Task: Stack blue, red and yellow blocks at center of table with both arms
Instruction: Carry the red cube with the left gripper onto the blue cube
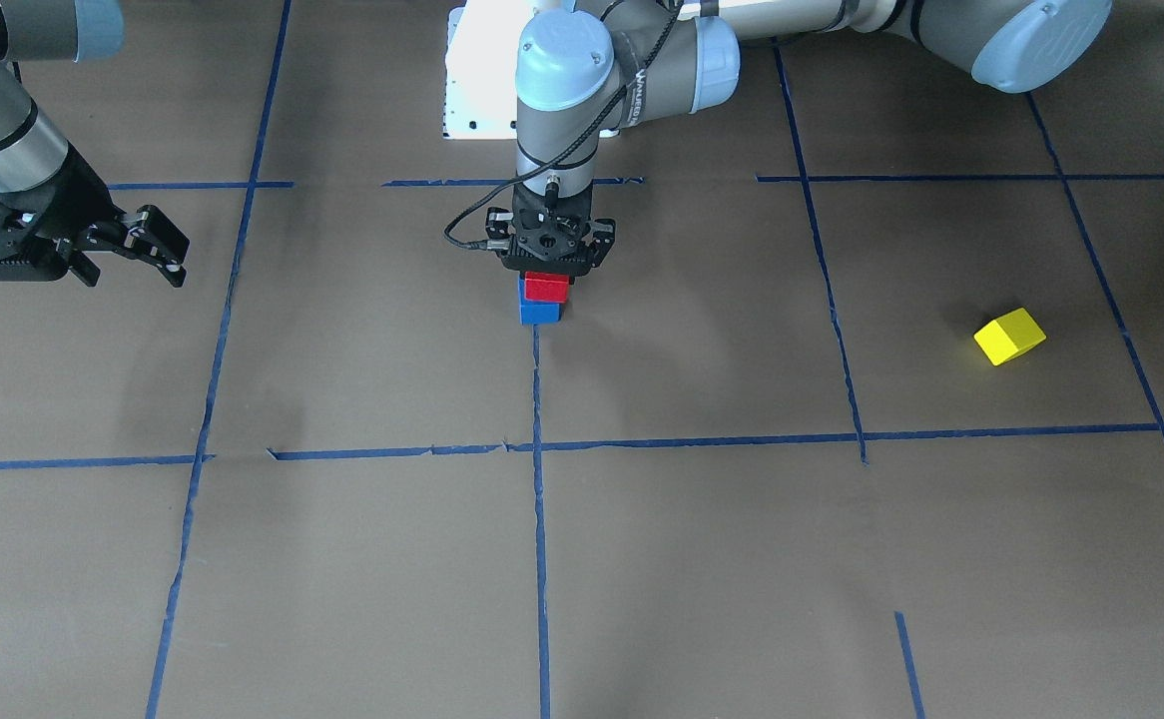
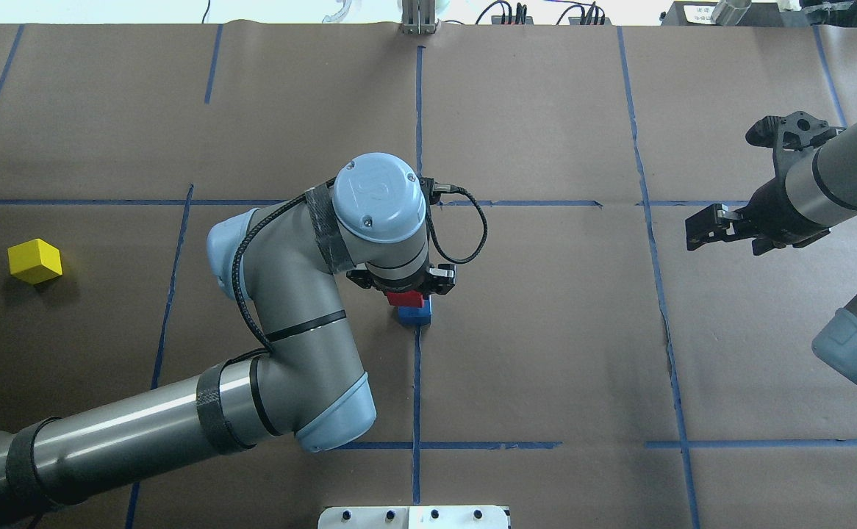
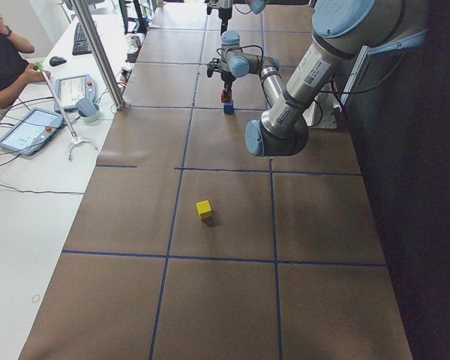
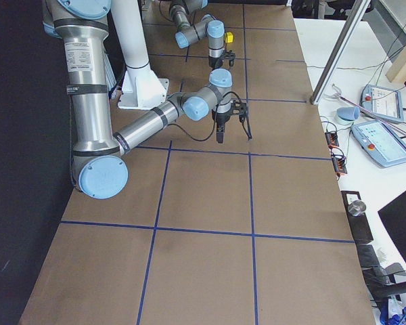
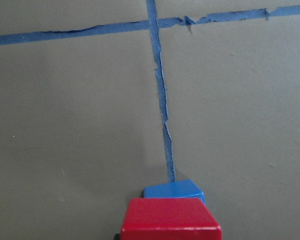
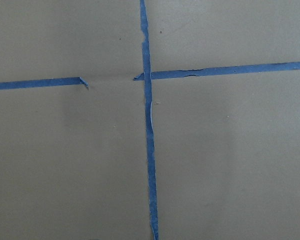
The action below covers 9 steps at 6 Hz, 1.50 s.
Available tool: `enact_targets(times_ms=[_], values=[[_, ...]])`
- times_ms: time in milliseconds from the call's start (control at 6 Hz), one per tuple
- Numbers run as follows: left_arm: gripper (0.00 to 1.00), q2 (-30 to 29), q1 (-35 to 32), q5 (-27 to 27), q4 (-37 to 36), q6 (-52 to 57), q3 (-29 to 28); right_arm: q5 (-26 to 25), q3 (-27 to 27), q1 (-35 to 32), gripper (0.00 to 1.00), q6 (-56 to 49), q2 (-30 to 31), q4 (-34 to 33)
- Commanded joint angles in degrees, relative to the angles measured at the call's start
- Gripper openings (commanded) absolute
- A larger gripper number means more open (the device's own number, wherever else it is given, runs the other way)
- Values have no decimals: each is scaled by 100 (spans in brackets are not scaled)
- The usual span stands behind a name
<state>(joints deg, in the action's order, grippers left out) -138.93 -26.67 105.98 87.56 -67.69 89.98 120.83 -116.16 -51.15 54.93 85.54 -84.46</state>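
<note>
Looking at the red block (image 1: 546, 288) first: just above the blue block (image 1: 540, 313), and a tiny bit off to one side. Both near the middle of the table (image 1: 702, 559), at the end of a blue tape line (image 1: 539, 399).

Hanging straight down over the blue block, the left gripper (image 1: 549, 266), with its black body just above the top of the red block. Hard to see the fingertips (hidden under the arm from overhead, and out of sight in the wrist view), so cannot tell if squeezing the red block or let go of it. From the left wrist view, only the red top up close, a bit of blue behind it, and the tape line running away.

Off by itself, the yellow block (image 1: 1009, 336), lying on the brown table on the robot's left side. Well apart from the other two, turned a bit crooked to the tape lines, with nothing touching it.

Far out on the other side, the right gripper (image 1: 148, 255), up above the table, fingers spread apart and holding nothing. Under it in the right wrist view, just brown table and two crossing tape lines.
</note>
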Motion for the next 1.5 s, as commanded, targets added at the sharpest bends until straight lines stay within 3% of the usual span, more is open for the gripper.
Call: enact_targets(times_ms=[0,1167,1333], values=[[14,-72,214,-330,7,-559,-68,2,-11,0,100,0,15,0],[21,-55,347,-719,16,-754,-112,2,-20,17,100,9,15,17],[41,-46,347,-719,50,-745,-112,2,-20,18,100,9,15,0]])
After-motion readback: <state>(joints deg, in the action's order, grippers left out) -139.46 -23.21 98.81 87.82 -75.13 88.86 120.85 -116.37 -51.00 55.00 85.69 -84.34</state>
